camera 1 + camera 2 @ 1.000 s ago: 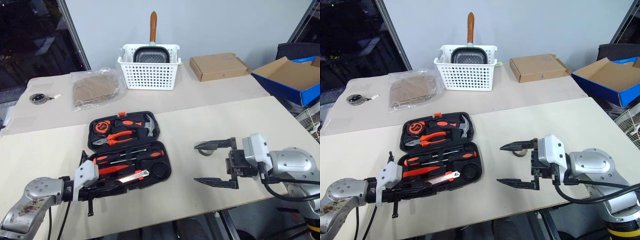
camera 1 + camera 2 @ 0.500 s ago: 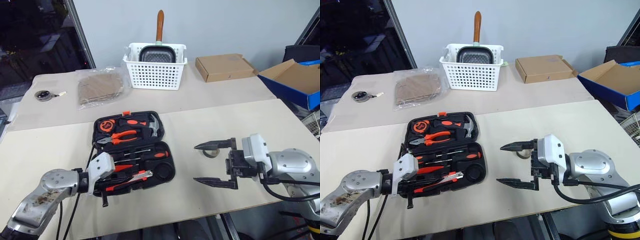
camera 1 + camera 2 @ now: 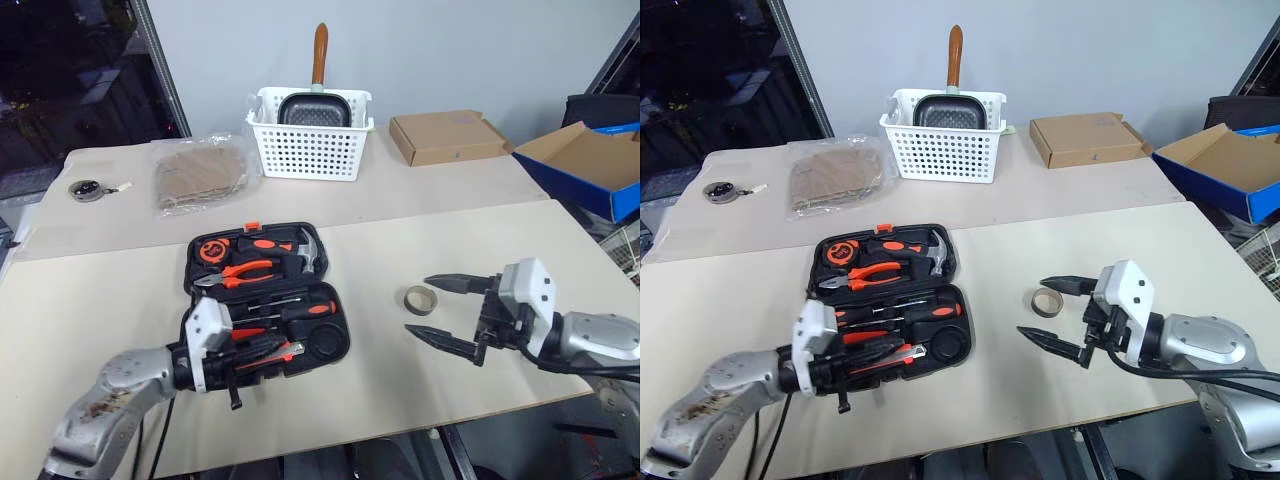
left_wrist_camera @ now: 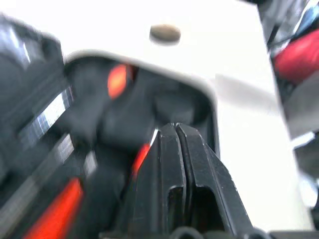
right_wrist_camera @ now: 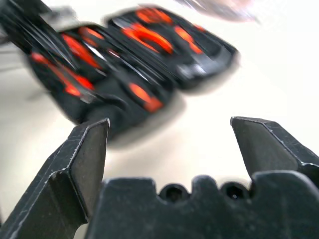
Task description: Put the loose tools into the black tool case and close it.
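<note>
Left pincer [image 4: 175, 130] pressed together over open tool case [image 3: 322, 262]; right pincer [image 3: 428, 308] spread beside tape roll [image 3: 420, 298].

Far across my table stood a white perforated basket [image 3: 310, 140] holding a dark pan [image 3: 309, 108]; right of it lay a flat cardboard box [image 3: 447, 136], left a plastic-wrapped brown bundle [image 3: 199, 176].

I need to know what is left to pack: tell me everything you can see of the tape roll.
The tape roll is a small greyish ring with an open centre, lying flat on the pale table, right of the open black tool case. Nothing touches it; the right gripper hangs open nearby.
</note>
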Robot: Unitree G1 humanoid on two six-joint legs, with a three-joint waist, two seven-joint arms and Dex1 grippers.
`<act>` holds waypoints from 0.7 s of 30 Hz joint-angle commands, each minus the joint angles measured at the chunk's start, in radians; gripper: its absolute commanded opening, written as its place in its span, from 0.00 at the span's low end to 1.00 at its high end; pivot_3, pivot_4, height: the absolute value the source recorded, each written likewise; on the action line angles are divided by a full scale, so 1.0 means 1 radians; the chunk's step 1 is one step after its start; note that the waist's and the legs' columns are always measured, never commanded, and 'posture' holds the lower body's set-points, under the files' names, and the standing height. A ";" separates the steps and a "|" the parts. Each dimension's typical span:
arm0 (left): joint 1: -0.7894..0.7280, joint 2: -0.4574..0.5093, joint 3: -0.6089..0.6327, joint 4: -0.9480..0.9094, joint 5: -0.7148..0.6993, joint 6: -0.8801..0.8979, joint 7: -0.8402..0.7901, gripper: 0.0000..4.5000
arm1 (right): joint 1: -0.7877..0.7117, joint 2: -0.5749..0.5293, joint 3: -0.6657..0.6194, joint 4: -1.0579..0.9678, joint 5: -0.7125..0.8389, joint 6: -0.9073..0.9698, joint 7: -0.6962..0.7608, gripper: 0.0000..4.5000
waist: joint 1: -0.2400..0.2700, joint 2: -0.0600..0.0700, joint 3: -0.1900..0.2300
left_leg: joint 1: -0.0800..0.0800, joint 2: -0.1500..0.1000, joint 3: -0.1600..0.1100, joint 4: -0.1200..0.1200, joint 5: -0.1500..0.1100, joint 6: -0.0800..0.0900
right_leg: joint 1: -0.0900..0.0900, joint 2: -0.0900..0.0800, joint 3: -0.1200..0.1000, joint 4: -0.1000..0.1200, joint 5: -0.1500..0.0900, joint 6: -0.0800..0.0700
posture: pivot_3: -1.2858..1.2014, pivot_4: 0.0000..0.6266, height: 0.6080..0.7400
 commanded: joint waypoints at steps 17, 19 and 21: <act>-0.060 0.105 0.059 -0.176 -0.158 0.098 0.038 0.95 | -0.382 -0.047 0.438 0.297 -0.318 0.181 -0.016 0.83 | -0.011 0.000 0.000 | -0.006 0.000 0.000 0.001 0.000 0.000 | -0.012 0.000 0.000 0.000 0.001 0.000 | 0.52 0.24 1.00; -0.061 0.105 0.056 -0.177 -0.155 0.097 0.044 0.95 | -0.409 -0.039 0.476 0.333 -0.362 0.160 -0.011 0.69 | -0.010 0.000 0.000 | -0.006 0.000 0.000 0.001 0.000 0.000 | -0.012 0.000 0.000 0.000 0.001 0.000 | 0.52 0.24 1.00; -0.075 0.107 0.053 -0.185 -0.160 0.108 0.062 0.95 | -0.436 -0.026 0.497 0.361 -0.395 0.144 -0.011 0.53 | -0.010 0.000 0.000 | -0.006 0.000 0.000 0.001 0.000 0.000 | -0.012 0.000 0.000 0.000 0.001 0.000 | 0.52 0.24 1.00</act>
